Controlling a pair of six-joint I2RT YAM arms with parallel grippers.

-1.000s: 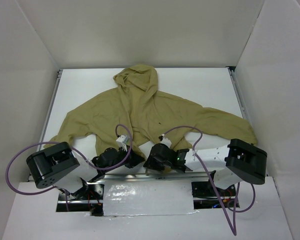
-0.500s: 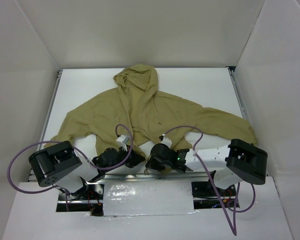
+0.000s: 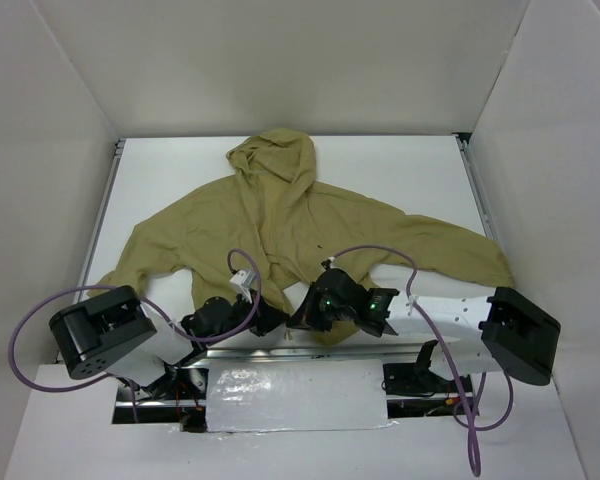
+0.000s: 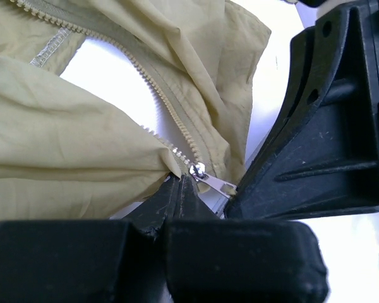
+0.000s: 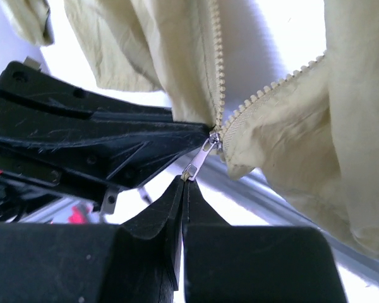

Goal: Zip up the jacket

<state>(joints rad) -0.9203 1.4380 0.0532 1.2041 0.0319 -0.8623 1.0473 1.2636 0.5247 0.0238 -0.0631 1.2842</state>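
**Pinching the zipper's foot at the jacket's near hem, both hands clenched**

The olive-tan jacket [image 3: 280, 220] lies spread flat on the white worktop [image 3: 410, 170]. Its hood [image 3: 275, 155] points to the far end and one long sleeve runs out to each side. A tiny dark mark [image 3: 317, 249] sits on the chest, right of the centre line. The bottom hem lies at the near edge of the worktop, and there the two hands meet, close together at the centre front.

The left hand [image 4: 180, 184] is clenched on the jacket fabric at the very bottom of the zipper, just beside the slider [image 5: 215, 140]. Its fingers are pressed flat together with the cloth bunched between their tips.

The right hand [image 5: 184, 183] is clenched on the end of the silver zipper pull [image 5: 199, 161], which slants down from the slider into the fingertips. In each wrist view the other hand's black body fills one side of the picture, just beside the slider.

The slider sits low, near the hem. Above it the two rows of zipper teeth [image 4: 167, 107] spread apart in a V, with white worktop showing between them, so the front is open along the stretch that shows.
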